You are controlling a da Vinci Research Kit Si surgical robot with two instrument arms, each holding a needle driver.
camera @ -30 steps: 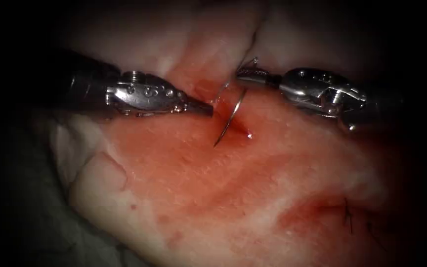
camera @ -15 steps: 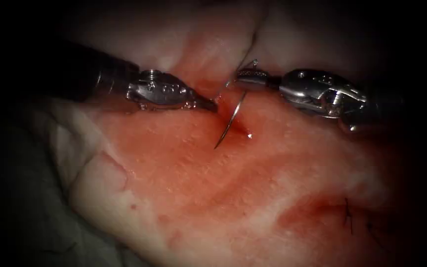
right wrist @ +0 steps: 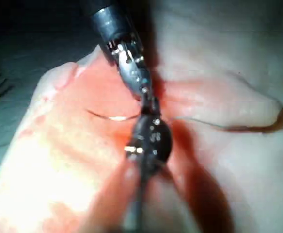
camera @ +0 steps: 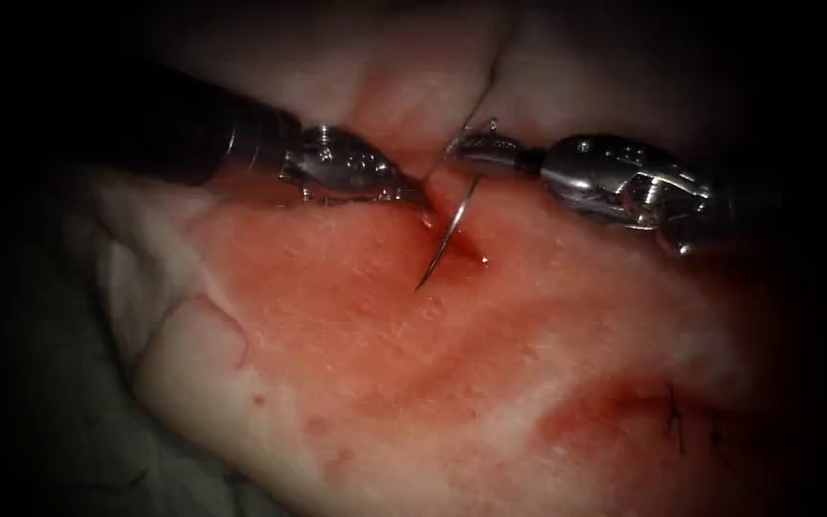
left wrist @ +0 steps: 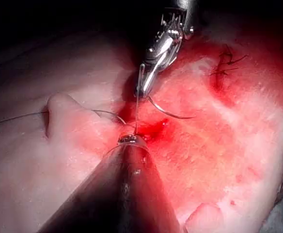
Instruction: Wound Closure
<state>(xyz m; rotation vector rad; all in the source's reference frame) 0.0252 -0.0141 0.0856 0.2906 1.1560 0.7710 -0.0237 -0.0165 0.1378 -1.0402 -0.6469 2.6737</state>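
Steel right tool [camera: 461, 148] has its jaws clamped on the thin curved needle [camera: 447, 235] near its thread end. The needle's tip lies bare over wet, red-stained tissue [camera: 356, 325]. The left tool [camera: 418, 198] has its jaws together, tip at the cut [camera: 466, 244].

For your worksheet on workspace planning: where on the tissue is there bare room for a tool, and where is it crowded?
Free: the broad tissue below the needle, left of the old stitches. Crowded: around the cut, where the left pincer and the right pincer, holding the needle's upper end, nearly meet.

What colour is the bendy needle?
Shiny silver-grey; the needle shows best in the endoscope view.
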